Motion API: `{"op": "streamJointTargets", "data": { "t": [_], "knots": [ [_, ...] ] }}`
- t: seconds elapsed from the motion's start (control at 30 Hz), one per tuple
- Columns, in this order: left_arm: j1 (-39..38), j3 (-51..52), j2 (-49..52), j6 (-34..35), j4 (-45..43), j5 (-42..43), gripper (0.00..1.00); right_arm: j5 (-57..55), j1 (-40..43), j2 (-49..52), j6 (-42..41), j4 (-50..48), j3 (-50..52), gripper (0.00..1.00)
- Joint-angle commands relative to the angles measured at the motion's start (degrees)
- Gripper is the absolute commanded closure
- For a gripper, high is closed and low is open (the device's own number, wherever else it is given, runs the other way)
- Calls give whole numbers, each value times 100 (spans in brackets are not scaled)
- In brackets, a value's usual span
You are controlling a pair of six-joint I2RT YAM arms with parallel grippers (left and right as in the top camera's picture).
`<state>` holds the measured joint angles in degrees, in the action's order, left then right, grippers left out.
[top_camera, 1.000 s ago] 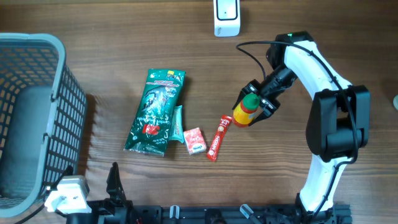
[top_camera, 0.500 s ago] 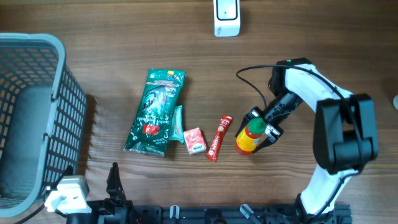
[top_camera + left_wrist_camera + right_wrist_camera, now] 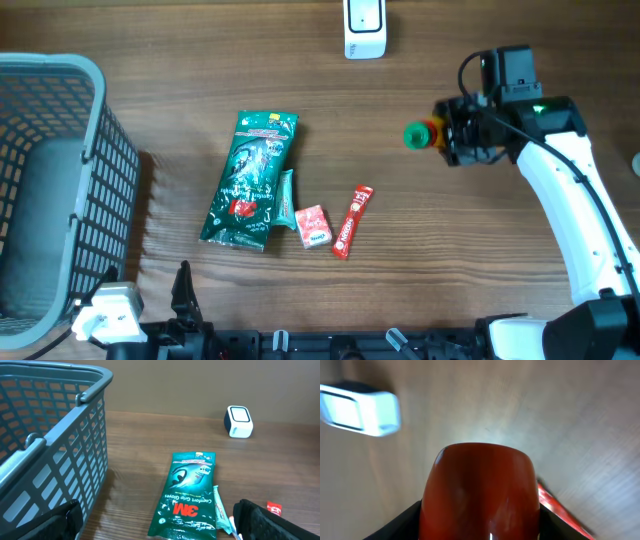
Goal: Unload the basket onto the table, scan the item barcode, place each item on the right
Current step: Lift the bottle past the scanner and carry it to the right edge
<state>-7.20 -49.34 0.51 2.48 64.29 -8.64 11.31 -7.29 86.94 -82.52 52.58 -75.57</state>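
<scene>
- The right gripper point(image 3: 447, 136) is clamped on the bottle point(image 3: 416, 135), its jaws partway closed against the bottle's sides
- From overhead the bottle lies sideways in that grip, with its green cap pointing left and a bit of orange showing just behind the cap; the gripper hides the rest of the body
- The bottle is right of the table's point(image 3: 470, 250) centre, below and to the right of the scanner point(image 3: 364, 28) and well apart from it
- In the right wrist view the bottle's red body point(image 3: 480, 492) fills the middle of the frame, with a dark finger point(image 3: 407, 522) against its left side and another low on the right
- The same view shows the scanner point(image 3: 362, 410) blurred at upper left and the red sachet point(image 3: 562, 510) as a sliver at lower right
- The scanner is a small white box standing at the far edge of the table
- The left gripper point(image 3: 157, 515) is spread wide with nothing between its fingers point(image 3: 62, 520), high above the near left corner of the table
- The grey basket point(image 3: 95, 70) stands along the left side, close to the left gripper
- A green packet point(image 3: 250, 180) lies flat near the middle of the table, with a teal stick point(image 3: 287, 197) touching its right edge
- A pink box point(image 3: 313, 225) lies just right of the stick's lower end, and the red sachet point(image 3: 351, 221) lies tilted just right of the box
- In the left wrist view the green packet point(image 3: 189, 490) lies straight ahead, with the basket point(image 3: 95, 390) to the left and the scanner point(image 3: 239, 421) far behind on the right
</scene>
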Motion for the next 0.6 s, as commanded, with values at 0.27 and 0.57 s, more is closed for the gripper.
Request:
{"op": "streamJointTargets", "data": {
  "t": [0.27, 0.57],
  "knots": [
    [31, -4, -24, 15, -13, 26, 0, -1294, -350, 1394, 323, -3281, -81, 69],
    [31, -4, -24, 15, -13, 26, 0, -2343, -796, 3152, 769, -7757, -116, 67]
  ]
}}
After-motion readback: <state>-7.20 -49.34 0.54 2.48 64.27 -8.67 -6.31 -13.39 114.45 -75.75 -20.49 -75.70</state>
